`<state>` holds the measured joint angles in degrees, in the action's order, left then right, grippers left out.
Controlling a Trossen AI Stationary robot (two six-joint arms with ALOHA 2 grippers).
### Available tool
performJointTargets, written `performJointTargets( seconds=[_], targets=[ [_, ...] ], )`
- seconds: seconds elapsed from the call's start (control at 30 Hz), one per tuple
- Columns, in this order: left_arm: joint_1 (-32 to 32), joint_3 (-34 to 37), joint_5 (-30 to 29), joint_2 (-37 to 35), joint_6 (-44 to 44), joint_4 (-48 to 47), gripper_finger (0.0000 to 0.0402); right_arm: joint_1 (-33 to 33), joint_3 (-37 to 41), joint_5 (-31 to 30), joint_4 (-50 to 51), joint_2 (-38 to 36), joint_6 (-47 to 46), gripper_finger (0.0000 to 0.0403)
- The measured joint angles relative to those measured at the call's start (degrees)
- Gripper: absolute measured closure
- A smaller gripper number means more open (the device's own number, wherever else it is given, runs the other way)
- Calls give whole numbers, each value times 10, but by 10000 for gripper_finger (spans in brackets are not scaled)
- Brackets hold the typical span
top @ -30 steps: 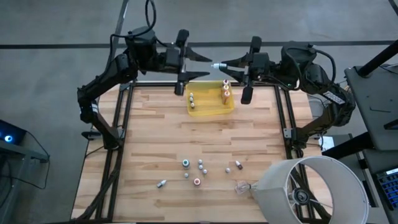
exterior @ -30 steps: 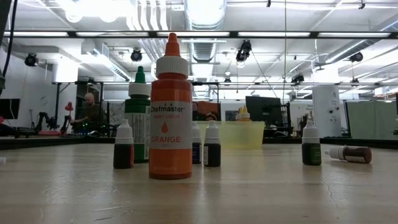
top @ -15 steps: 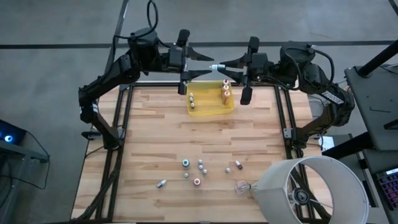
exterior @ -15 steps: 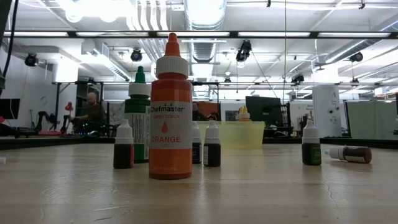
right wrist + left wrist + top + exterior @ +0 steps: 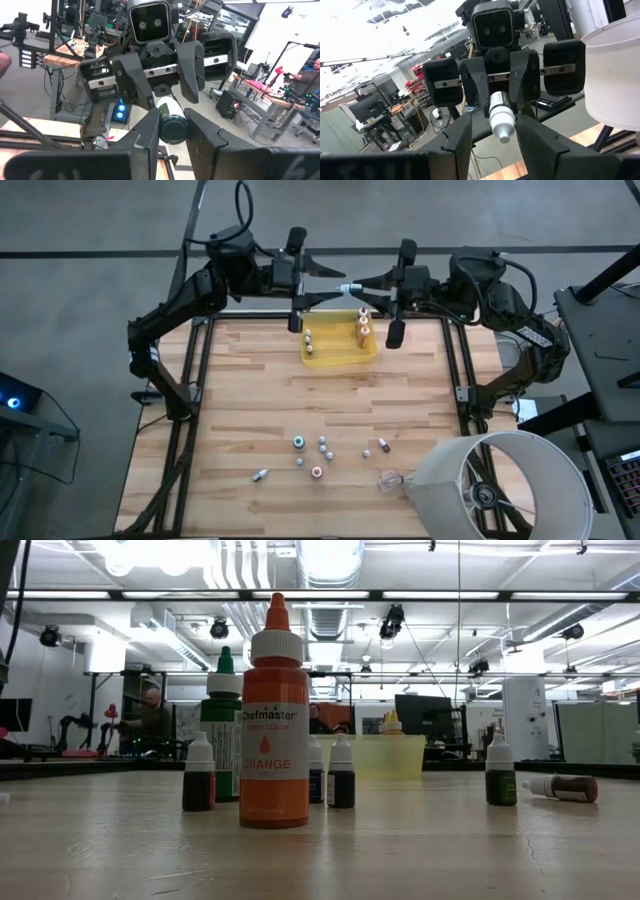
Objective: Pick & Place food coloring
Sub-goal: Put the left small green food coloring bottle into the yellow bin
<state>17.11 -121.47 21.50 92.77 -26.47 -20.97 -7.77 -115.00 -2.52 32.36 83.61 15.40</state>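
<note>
Starting at the near end of the table (image 5: pixel 250 410), you have the loose bottles (image 5: pixel 317 472) scattered between the middle and the near edge, most upright and two lying on their sides (image 5: pixel 260 474). The big orange bottle (image 5: pixel 274 720) stands closest to the low camera. None of these has shifted in the last second.

Farther back, the yellow tray (image 5: pixel 338 358) sits at the far edge. A few bottles already stand inside it, three small ones (image 5: pixel 308 338) on one side and the orange-capped ones (image 5: pixel 363 328) on the other.

Above and just beyond the tray, the two arms meet nose to nose in the air. Your right pincer (image 5: pixel 358 286) is clamped on the held bottle (image 5: pixel 348 285), which lies level with its white cap pointing at the left arm. Your left pincer (image 5: pixel 338 285) stands apart on either side of that cap, with a visible gap on both sides in the left wrist view.

What has changed is small: the left pincer has crept in toward the cap. I read that as a hand-over about to be completed, not a drop into the tray yet. Hold the right grip until the left one actually bites, because a slip here lets the bottle fall.
</note>
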Motion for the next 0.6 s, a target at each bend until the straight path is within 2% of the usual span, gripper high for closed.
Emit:
performJointTargets(
  seconds=[0.6],
  targets=[
    [-14, 0, 0, 0, 27, 0, 274, 0, 0, 0, 0, 0, 0, 333]
  ],
)
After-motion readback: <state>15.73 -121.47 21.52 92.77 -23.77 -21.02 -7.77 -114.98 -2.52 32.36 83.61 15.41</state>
